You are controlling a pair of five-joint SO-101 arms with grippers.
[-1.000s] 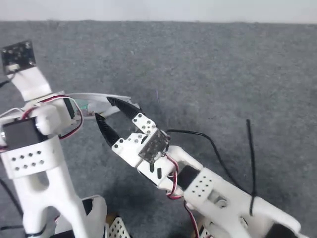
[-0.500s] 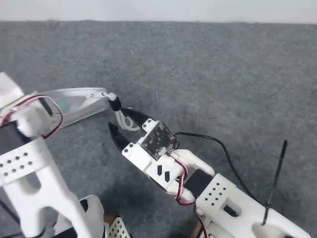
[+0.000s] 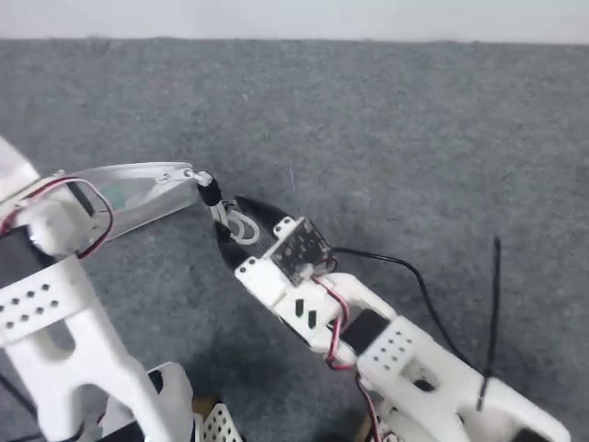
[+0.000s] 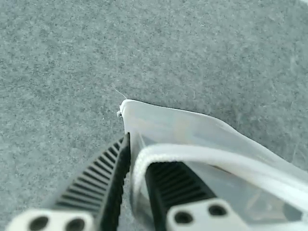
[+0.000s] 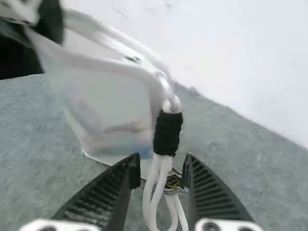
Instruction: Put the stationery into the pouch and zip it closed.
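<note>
- The left gripper point(image 4: 136, 159) is clamped on the pouch point(image 4: 192, 130). Its two ribbed black fingers point(image 4: 103, 178) pinch the white zip edge near one corner, with only the pouch's rim between them.
- In the high view the pouch point(image 3: 138, 195), clear and soft-sided, reaches out from the left arm point(image 3: 55, 276) towards the middle of the grey felt table point(image 3: 414, 138).
- Whether the pouch's lower edge touches the felt cannot be told.
- Blurred tan and blue shapes point(image 5: 115, 130) lie low inside the pouch point(image 5: 98, 96). They are too unclear to name.
- At the pouch's far end sits the zipper pull, a short black wrapped sleeve point(image 3: 210, 191), with a white cord loop point(image 3: 241, 226) hanging from it.
- The right gripper point(image 3: 237, 230) is at that end of the pouch, its black fingers set either side of the cord loop.
- In the right wrist view the right gripper point(image 5: 161, 168) stands partly open. The white cord point(image 5: 156, 192) runs down through the gap and the black sleeve point(image 5: 167, 132) sits just beyond the fingertips.
- A narrow space shows between the cord and each finger pad point(image 5: 118, 185), so the cord is between the jaws but not pinched.
- A black cable point(image 3: 405, 272) loops over the felt beside the right arm.
</note>
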